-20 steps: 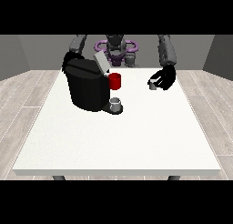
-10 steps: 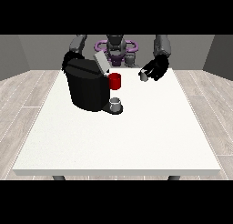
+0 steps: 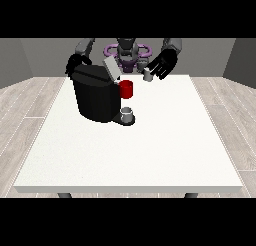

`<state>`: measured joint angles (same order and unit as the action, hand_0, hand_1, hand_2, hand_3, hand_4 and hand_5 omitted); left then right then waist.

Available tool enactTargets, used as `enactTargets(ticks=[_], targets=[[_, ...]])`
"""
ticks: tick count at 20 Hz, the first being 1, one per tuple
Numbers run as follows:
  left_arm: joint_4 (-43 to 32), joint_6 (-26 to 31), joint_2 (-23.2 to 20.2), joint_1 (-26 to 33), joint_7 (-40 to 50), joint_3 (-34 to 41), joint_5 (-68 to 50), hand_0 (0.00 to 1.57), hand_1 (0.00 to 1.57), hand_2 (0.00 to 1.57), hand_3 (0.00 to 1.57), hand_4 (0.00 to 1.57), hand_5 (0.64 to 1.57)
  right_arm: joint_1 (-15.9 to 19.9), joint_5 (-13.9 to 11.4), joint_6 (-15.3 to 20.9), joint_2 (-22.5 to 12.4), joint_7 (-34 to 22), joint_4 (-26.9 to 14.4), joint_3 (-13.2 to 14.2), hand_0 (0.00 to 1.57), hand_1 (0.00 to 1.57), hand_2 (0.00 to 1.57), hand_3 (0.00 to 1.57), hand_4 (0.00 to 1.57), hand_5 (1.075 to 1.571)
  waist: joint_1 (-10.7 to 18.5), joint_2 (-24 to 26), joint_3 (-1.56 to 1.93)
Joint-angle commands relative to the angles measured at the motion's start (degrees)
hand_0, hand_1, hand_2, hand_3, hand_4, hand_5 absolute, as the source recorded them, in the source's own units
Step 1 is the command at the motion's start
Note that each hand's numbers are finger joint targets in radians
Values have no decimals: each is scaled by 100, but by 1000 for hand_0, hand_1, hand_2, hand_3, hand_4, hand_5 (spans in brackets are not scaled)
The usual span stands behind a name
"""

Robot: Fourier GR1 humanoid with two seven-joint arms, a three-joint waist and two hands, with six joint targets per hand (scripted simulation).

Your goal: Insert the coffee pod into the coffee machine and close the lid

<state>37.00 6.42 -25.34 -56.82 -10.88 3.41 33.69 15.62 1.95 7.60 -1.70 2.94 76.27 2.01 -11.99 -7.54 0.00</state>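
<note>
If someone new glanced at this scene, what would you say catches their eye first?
Probably the black coffee machine at the table's far left, its lid tilted open and a red part on its front. Next, the hand at the view's right, raised above the table and holding a small grey coffee pod.

- My hand at the view's left (image 3: 73, 66) sits half behind the coffee machine (image 3: 95, 97), at its 11 o'clock; its fingers can't be made out.
- The coffee pod (image 3: 148, 76) is too small to show any detail.
- The machine's back is hidden.
</note>
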Motion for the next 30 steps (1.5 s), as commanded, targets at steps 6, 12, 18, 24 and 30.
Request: enactTargets(ticks=[6, 12, 18, 24, 30], targets=[[-16, 225, -296, -723, 247, 305, -84, 1282, 1282, 1332, 1269, 479, 1571, 100, -14, -91, -129, -85, 206, -13, 0, 0, 0, 0, 502, 1571, -362, -267, 1], [17, -113, 146, -990, 674, 147, 151, 1262, 1262, 1313, 1244, 507, 1571, 257, -216, 237, 142, 106, 102, -142, 0, 0, 0, 0, 459, 1571, -417, -513, 3], [-201, 189, -206, -1056, 375, 323, 74, 1307, 1307, 1328, 1239, 487, 1571, 289, -291, 346, 109, -238, 436, -191, 0, 0, 0, 0, 480, 1571, -530, -591, 0], [-99, 65, 16, -815, 281, 219, 169, 1316, 1316, 1328, 1225, 510, 1571, 333, 134, -57, -258, -49, 207, 276, 0, 0, 0, 0, 499, 1571, -363, -631, 1], [-185, 148, 38, -961, 263, 250, 192, 1183, 1183, 1251, 1180, 499, 1571, 380, -35, 230, -55, -173, 336, 114, 0, 0, 0, 0, 513, 1571, -441, -640, -1]])
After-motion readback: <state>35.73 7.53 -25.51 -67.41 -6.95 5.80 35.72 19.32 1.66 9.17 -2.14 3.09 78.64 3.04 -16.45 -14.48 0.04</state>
